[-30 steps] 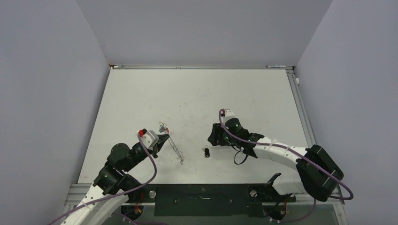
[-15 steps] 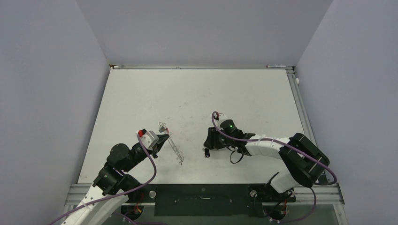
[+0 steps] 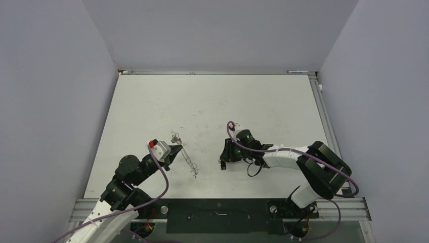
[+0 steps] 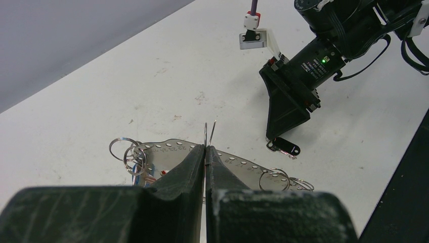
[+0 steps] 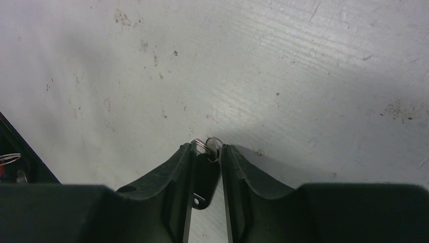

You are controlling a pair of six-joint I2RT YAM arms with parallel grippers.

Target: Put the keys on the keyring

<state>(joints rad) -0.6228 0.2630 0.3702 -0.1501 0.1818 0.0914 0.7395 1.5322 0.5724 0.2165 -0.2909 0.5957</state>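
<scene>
Black-headed key (image 5: 205,174) sits between the fingers of the right gripper (image 5: 207,147), flat on the white table (image 5: 283,61). Its long axis runs along the fingers. The small split rings (image 5: 208,143) on its head end lie just at the fingertips, with the rest running back toward the palm, and the blade is mostly hidden there. The jaws are narrow and flank the plastic head closely on both sides. I cannot tell whether the pads already press it or a hairline gap is left. From above, the key lies close to the near edge of the table, to the right of the keyring (image 3: 188,161) and clearly apart from it, so the right arm is by far the nearer one. The left gripper (image 4: 205,150) is clamped tight on the keyring's thin wire and holds it well above the table. Two wire ends stand up just past its fingertips, and a perforated silver band (image 4: 238,161) with small rings curves away to either side. From above, the keyring runs on a slant from far-left to near-right, and its near end comes closest to the key. My judgement is that the next move turns on that sideways gap. Once gripped, the key has to travel left with its ring end leading, lined up with the upstanding wire ends, which I take to be the loop's opening. No other keys are in view.
</scene>
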